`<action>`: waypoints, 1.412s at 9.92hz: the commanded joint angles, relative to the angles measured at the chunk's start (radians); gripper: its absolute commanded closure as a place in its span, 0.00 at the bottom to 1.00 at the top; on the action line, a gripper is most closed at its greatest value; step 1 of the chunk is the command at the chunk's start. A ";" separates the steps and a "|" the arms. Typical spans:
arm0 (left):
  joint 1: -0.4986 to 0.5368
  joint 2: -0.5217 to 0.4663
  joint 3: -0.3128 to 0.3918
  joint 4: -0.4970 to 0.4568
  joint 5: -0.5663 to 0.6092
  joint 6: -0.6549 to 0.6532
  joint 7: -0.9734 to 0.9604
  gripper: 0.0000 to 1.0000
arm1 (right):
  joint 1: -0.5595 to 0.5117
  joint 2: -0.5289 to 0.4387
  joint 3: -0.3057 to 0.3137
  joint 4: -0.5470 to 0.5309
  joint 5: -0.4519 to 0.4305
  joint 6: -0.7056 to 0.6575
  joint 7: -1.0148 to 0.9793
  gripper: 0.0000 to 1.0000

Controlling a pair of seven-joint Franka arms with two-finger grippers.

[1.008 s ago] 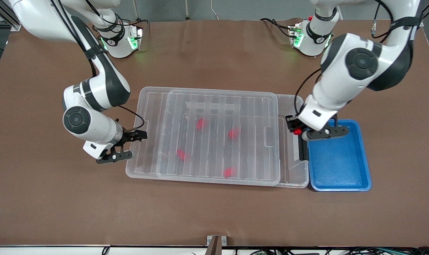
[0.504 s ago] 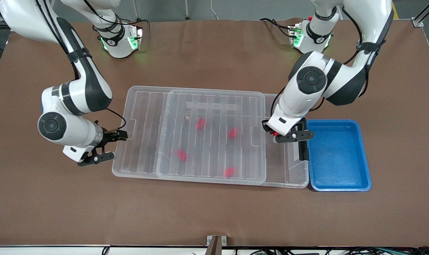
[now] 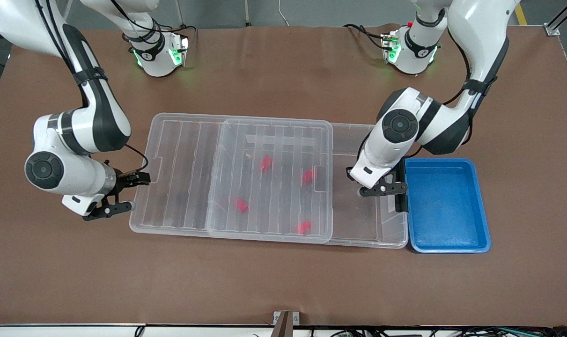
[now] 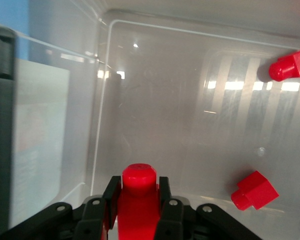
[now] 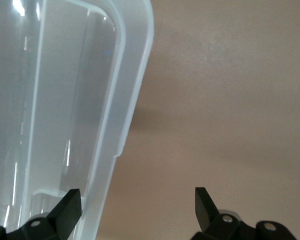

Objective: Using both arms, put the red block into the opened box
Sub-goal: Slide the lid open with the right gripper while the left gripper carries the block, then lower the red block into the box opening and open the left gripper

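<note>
Now the left pincer [image 4: 138, 210] is clamping the red block [image 4: 138, 195] over the box's [image 3: 358, 241] uncovered end, while the right pincer [image 5: 138, 205], fingers apart, is straddling the lid's [image 3: 180, 154] edge at the right arm's end of the bench [image 3: 283, 285].

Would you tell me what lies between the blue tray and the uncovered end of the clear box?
In the front view, the black clip on the box's short wall lies between it and the blue tray; the left gripper, shut on the red block, is over that uncovered end.
</note>
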 commanded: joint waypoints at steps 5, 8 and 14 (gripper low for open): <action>0.010 0.213 -0.003 -0.053 0.135 0.201 0.032 0.94 | 0.003 -0.034 0.017 0.137 0.012 -0.162 0.146 0.00; 0.007 0.233 0.003 -0.034 0.140 0.222 0.013 0.15 | -0.006 -0.237 -0.024 0.173 0.087 -0.261 0.305 0.00; 0.010 0.109 -0.006 -0.036 0.138 0.146 0.026 0.00 | 0.084 -0.430 -0.363 0.177 0.202 -0.404 0.174 0.00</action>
